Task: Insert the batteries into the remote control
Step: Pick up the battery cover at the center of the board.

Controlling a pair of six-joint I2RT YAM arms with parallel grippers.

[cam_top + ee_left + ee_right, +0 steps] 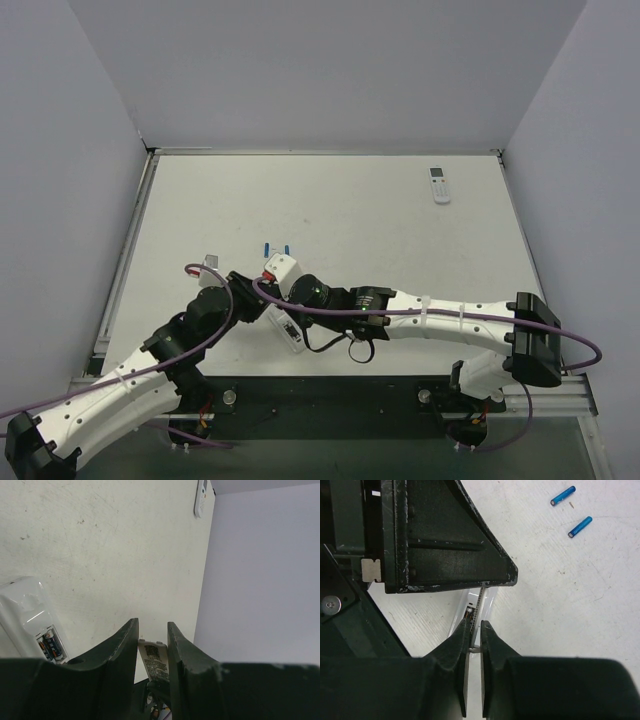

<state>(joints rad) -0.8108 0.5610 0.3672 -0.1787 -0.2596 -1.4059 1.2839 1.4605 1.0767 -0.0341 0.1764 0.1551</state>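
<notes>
The slim white remote control [287,330] lies back up under the two grippers with its battery bay open; it also shows in the left wrist view [27,610] and the right wrist view [492,600]. Two blue batteries [270,246] [288,246] lie on the table just beyond the grippers, apart from the remote [563,496] [580,526]. My right gripper [475,630] is shut on the thin white battery cover [481,602], seen edge-on. My left gripper [152,630] has its fingers against both side edges of that same labelled cover [154,657]. Both grippers meet above the remote [250,292] [285,298].
A second, rounder white remote [440,185] lies at the far right near the back wall, also in the left wrist view [202,497]. Lavender walls close the table on three sides. The right arm's cable loops just right of the remote [355,350].
</notes>
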